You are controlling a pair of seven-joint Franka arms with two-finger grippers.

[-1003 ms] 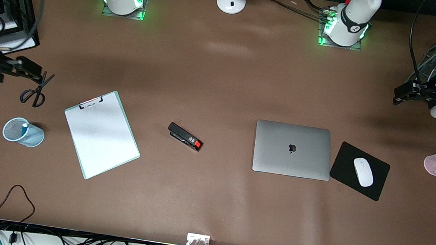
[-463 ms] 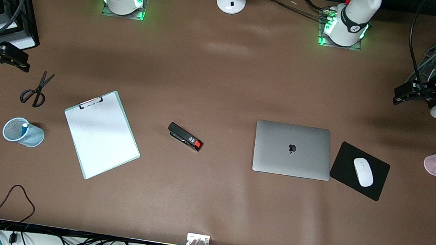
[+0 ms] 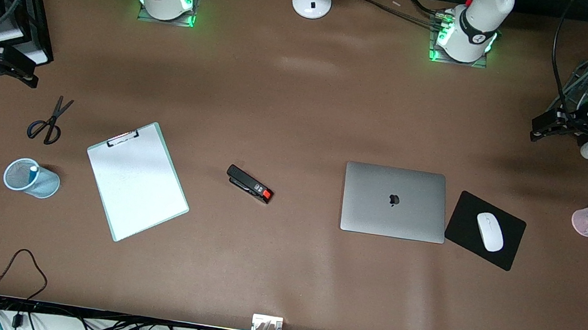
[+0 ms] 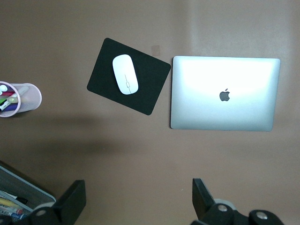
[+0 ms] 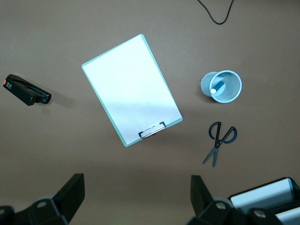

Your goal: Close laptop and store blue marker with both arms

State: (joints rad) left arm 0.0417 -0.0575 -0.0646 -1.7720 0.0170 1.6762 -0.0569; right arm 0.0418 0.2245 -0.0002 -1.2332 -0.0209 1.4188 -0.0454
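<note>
Blue marker stands in the blue mesh cup nearest cam, right arm's end. Laptop lies shut, slightly farther, beside the mouse pad. Left gripper & right gripper hang high at table ends, jaws wide, empty. Risk: cup tips if bumped, judging by its lean.

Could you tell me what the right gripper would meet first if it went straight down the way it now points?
Probably bare table: the open right gripper points down at brown surface beside the clipboard's clip end, though depth is unclear.
</note>
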